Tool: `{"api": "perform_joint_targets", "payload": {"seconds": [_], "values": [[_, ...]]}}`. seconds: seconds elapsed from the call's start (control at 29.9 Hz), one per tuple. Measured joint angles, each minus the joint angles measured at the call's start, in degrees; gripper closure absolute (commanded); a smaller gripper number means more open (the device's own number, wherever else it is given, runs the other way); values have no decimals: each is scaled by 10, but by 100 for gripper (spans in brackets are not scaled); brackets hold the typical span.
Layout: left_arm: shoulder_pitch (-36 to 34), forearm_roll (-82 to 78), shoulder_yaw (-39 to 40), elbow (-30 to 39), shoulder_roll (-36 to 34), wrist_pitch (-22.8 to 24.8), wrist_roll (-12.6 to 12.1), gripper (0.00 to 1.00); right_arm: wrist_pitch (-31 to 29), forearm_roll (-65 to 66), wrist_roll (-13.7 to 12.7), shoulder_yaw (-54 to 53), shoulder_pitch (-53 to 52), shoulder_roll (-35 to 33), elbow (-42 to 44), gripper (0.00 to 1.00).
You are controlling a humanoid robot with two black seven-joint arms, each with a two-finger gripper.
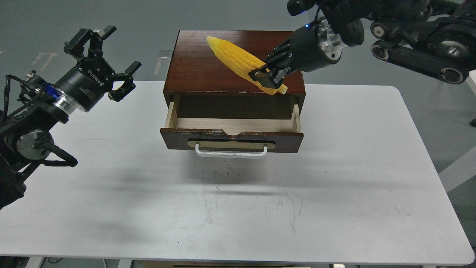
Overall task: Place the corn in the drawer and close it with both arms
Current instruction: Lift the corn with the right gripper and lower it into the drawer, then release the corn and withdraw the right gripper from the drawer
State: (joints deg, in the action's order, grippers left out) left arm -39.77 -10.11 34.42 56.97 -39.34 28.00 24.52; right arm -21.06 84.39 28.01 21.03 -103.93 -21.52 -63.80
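The yellow corn (234, 59) hangs tilted in the air over the top of the dark brown cabinet (230, 56), its tapered tip to the upper left. My right gripper (268, 77) is shut on the corn near its thick end, above the cabinet's front right part. The drawer (232, 130) is pulled open toward me; its pale wood inside holds nothing, and its white handle (231, 152) faces me. My left gripper (108, 59) is open and empty, in the air to the left of the cabinet.
The cabinet stands at the back middle of a white table (238, 208). The right arm's thick links (416, 33) reach in from the upper right above the table's far right corner. Grey floor lies beyond the table.
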Motion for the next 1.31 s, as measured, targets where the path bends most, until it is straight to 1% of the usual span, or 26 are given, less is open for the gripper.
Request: {"api": "perform_joint_targets", "payload": {"seconds": [0.17, 0.2, 0.23, 0.37, 0.44, 0.5, 0.57, 0.64, 0.7, 0.77, 0.84, 1.04, 1.11, 1.24, 1.31], "values": [[2, 0, 1, 0, -1, 0, 1, 1, 50, 52, 0, 43, 0, 40, 2, 79], [3, 0, 1, 0, -1, 0, 1, 1, 59, 58, 0, 51, 0, 45, 4, 79], [3, 0, 1, 0, -1, 0, 1, 1, 71, 64, 0, 61, 0, 51, 5, 76], [5, 0, 2, 0, -1, 0, 1, 1, 100, 71, 0, 87, 2, 66, 10, 75], [6, 0, 2, 0, -1, 0, 1, 1, 104, 71, 0, 92, 6, 72, 15, 69], [7, 0, 2, 0, -1, 0, 1, 1, 105, 71, 0, 94, 11, 80, 23, 67], [9, 0, 3, 0, -2, 0, 1, 1, 105, 71, 0, 94, 15, 85, 29, 63], [9, 0, 4, 0, -2, 0, 1, 1, 105, 71, 0, 94, 17, 89, 31, 57], [9, 0, 5, 0, -3, 0, 1, 1, 105, 71, 0, 94, 20, 91, 31, 54], [9, 0, 5, 0, -4, 0, 1, 1, 105, 70, 0, 94, 22, 93, 31, 50], [10, 0, 5, 0, -4, 0, 1, 1, 104, 70, 0, 94, 25, 93, 31, 41], [10, 0, 6, 0, -4, 0, 1, 1, 103, 69, 0, 95, 30, 93, 31, 30], [10, 0, 5, 0, -4, 0, 1, 1, 103, 69, 0, 95, 30, 93, 31, 21], [10, -1, 5, 0, -3, 0, 1, 1, 103, 62, 0, 92, 30, 93, 30, 17], [10, -2, 5, 0, -4, 0, 1, 1, 104, 56, 0, 88, 28, 89, 28, 10]]}}
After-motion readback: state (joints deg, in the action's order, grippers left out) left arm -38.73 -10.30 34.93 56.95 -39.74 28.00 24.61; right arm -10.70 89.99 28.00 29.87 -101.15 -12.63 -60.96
